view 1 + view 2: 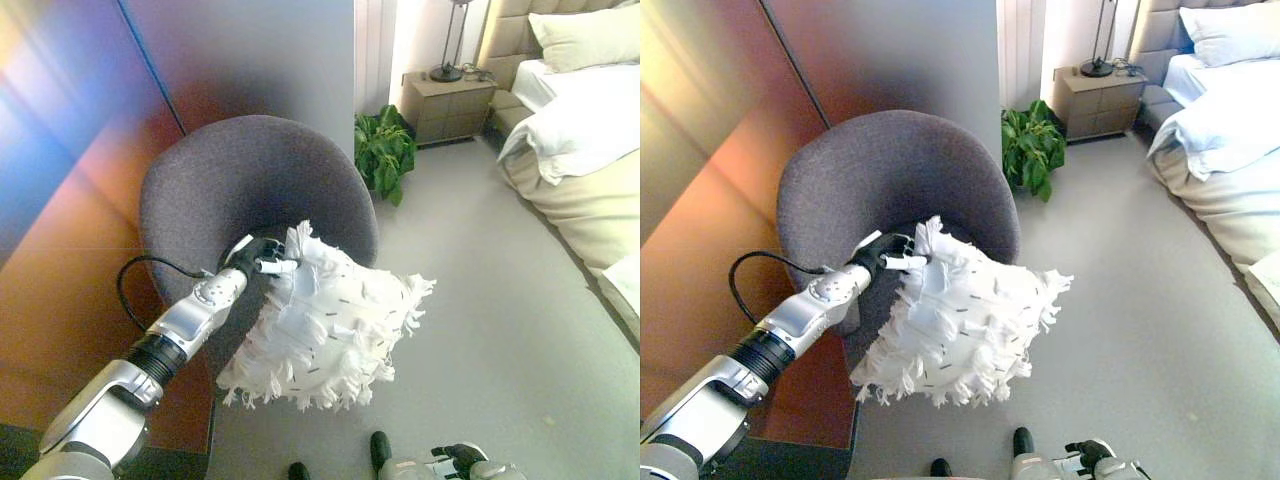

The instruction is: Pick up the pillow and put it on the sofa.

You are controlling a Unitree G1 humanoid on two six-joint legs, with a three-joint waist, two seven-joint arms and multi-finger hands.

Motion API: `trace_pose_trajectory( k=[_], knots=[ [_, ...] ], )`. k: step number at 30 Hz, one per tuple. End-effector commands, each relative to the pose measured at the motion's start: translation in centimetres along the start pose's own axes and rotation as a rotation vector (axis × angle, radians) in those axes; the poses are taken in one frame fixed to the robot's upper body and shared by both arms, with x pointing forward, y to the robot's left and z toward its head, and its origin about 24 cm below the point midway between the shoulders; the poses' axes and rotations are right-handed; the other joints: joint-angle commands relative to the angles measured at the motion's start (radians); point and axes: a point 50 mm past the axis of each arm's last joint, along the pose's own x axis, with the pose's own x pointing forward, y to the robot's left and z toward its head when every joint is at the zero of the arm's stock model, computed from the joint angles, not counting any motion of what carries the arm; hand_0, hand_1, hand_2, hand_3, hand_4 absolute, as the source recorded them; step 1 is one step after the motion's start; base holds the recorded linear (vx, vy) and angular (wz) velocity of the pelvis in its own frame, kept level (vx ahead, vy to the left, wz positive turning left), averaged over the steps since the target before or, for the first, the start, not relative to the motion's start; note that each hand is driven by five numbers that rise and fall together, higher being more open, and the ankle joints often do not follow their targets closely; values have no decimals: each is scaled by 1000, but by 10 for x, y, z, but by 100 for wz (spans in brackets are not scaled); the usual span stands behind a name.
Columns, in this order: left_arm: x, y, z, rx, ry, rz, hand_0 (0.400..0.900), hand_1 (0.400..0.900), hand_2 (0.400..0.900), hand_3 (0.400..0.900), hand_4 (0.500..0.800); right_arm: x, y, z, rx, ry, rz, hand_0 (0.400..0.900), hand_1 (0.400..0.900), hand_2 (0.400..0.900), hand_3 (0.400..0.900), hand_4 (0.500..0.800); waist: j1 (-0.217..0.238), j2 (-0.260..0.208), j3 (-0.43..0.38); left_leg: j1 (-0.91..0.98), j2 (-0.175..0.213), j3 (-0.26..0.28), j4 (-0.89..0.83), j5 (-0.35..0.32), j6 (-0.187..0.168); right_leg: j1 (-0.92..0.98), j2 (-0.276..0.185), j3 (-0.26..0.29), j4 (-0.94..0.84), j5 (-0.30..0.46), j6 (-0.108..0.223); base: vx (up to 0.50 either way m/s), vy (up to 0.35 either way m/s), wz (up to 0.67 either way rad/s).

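Note:
A white fringed pillow (pixel 325 325) hangs over the front of a round dark grey armchair (pixel 240 180), tilted, with its lower part past the seat edge. My left hand (pixel 262 258) is at the pillow's upper left corner, fingers curled on the fabric there. The pillow also shows in the right eye view (pixel 960 320), with the left hand (pixel 890 255) gripping the same corner. My right hand (pixel 458 462) shows only at the bottom edge, low and away from the pillow; its fingers are not clear.
A green potted plant (pixel 383 150) stands behind the chair's right side. A wooden nightstand (pixel 445 105) with a lamp is further back. A bed (pixel 590 130) with white bedding fills the right. A wall panel runs along the left. Grey carpet lies between chair and bed.

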Motion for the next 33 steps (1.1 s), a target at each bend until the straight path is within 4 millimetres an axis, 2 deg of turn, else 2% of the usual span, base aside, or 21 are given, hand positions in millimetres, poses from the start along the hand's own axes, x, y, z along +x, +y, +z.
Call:
trace_pose_trajectory(
  k=[1,5,11,14,18,19,20,29,33],
  knots=[
    [-23,108,132,-161,-438,379,400,400,400,400,500,-1,12,-32,-47,89,53,900,900,900,900,800,39,-19,-129,-5,-19,-36,86,-110,-13,48,-60,-4,98,-171,99,46,10,9],
    [-33,144,123,-204,-402,523,400,400,400,400,500,-3,12,-42,-33,113,50,900,900,900,900,800,48,-12,-137,-5,-25,-45,73,-105,-11,55,-53,-12,88,-172,97,46,11,9],
    [-50,184,116,-198,-332,673,400,400,400,400,500,-5,10,-54,-27,145,43,900,900,900,900,800,53,-4,-147,-10,-26,-47,47,-89,-14,56,-45,-25,81,-172,98,45,16,10],
    [-55,198,110,-220,-285,728,400,400,400,400,500,-5,8,-58,-30,147,36,900,900,900,900,800,51,0,-146,-14,-28,-47,40,-84,-15,53,-43,-28,81,-173,99,49,28,9],
    [-54,202,98,-240,-223,757,400,400,400,400,500,-5,8,-57,-40,135,33,900,900,900,900,800,45,1,-141,-15,-32,-44,35,-86,-12,49,-43,-27,82,-174,101,57,28,3],
    [-54,203,96,-245,-219,763,822,822,822,822,753,-5,8,-57,-43,133,34,900,900,900,900,800,44,0,-141,-16,-34,-43,34,-87,-11,47,-44,-26,81,-174,101,39,27,0],
    [-53,203,96,-246,-215,772,900,900,900,900,800,-5,8,-56,-46,129,35,900,900,900,900,800,42,-1,-139,-18,-35,-42,33,-87,-11,44,-44,-24,80,-174,102,0,0,0],
    [-49,198,96,-233,-213,775,900,900,900,900,800,-5,8,-57,-50,129,40,900,900,900,900,800,37,-7,-121,-24,-37,-35,33,-91,-7,35,-46,-19,79,-175,106,0,0,0],
    [-47,196,94,-305,-226,729,900,900,900,900,800,-5,8,-57,-47,124,37,900,900,900,900,800,40,-10,-122,-22,-36,-34,41,-96,-6,38,-46,-19,80,-176,105,0,0,0]
  ],
)
